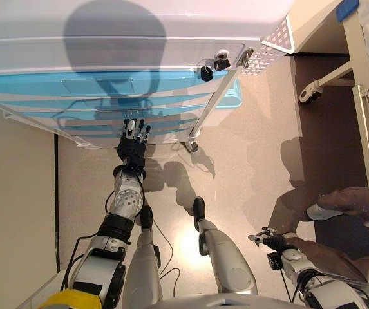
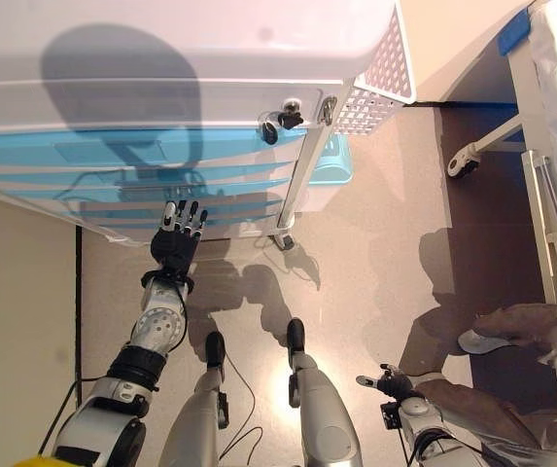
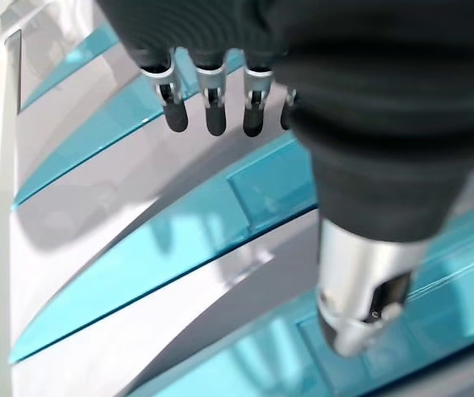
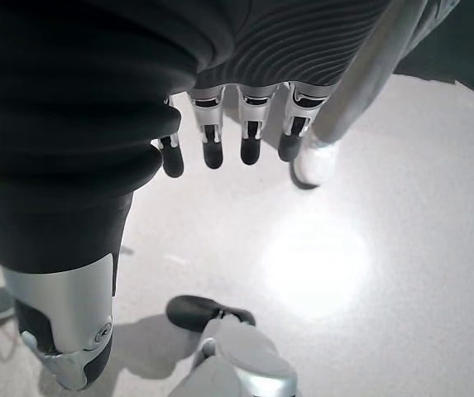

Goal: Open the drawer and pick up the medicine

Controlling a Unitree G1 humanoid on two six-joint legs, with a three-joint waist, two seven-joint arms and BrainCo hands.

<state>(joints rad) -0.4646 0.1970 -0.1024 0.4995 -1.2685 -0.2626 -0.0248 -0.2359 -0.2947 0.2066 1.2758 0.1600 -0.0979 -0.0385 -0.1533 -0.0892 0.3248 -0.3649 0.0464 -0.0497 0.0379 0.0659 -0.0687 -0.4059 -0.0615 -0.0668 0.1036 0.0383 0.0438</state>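
A white cart (image 1: 107,26) with several blue drawer fronts (image 1: 75,84) stands ahead, and all the drawers look closed. No medicine shows in any view. My left hand (image 1: 132,145) is stretched out in front of the lower drawers with its fingers (image 3: 212,107) straight and open, holding nothing. The left wrist view shows blue drawer strips (image 3: 179,240) just past the fingertips; I cannot tell whether they touch. My right hand (image 1: 268,239) hangs low at the lower right over the floor, its fingers (image 4: 251,141) relaxed and empty.
A white perforated basket (image 1: 271,42) hangs on the cart's right side, above a caster (image 1: 192,146). A bed frame with a wheel (image 1: 312,94) stands at the right. A person's leg and shoe (image 1: 329,209) are at the lower right. A wall (image 1: 10,193) runs along the left.
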